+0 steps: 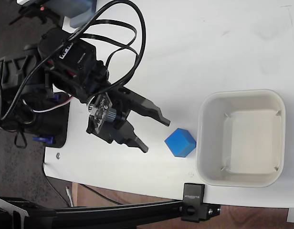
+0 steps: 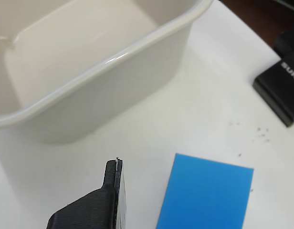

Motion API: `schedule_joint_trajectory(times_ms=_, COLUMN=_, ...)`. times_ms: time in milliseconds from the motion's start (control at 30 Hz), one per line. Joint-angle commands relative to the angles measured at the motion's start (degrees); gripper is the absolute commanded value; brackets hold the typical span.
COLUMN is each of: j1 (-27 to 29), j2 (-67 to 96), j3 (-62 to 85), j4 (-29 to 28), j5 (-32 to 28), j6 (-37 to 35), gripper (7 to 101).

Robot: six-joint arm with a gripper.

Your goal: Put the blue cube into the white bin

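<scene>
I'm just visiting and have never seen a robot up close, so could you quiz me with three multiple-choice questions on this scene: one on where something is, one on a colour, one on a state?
1. Where is the blue cube?
A. Inside the white bin
B. On the table beside the white bin
C. Held in the tool

2. What colour is the table top?
A. White
B. Green
C. Red

3. How is the tool now?
A. Shut on the cube
B. Open, holding nothing
C. Shut on the bin's rim

Answers:
1 B: in the fixed view the cube sits on the table next to the bin's outer wall.
2 A: the surface is plain white.
3 B: its two fingers are spread apart, short of the cube.
</scene>
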Motion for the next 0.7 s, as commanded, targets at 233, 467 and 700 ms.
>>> schedule_joint_trajectory(times_ms=233, j1=1.05, j2=-4.13, j3=-5.54, j4=-2.2, j5=-0.88, j6=1.32, gripper=100.0)
schedule_joint_trajectory(times_ms=467, j1=2.29, j2=-5.01, j3=-6.33, j4=-1.76, j5=-1.49, j6=1.23, gripper=99.7)
schedule_joint_trajectory(times_ms=700, j1=3.25, j2=-6.5, j3=-6.94, j4=-1.85, j5=-1.93, j6=1.58, gripper=99.2)
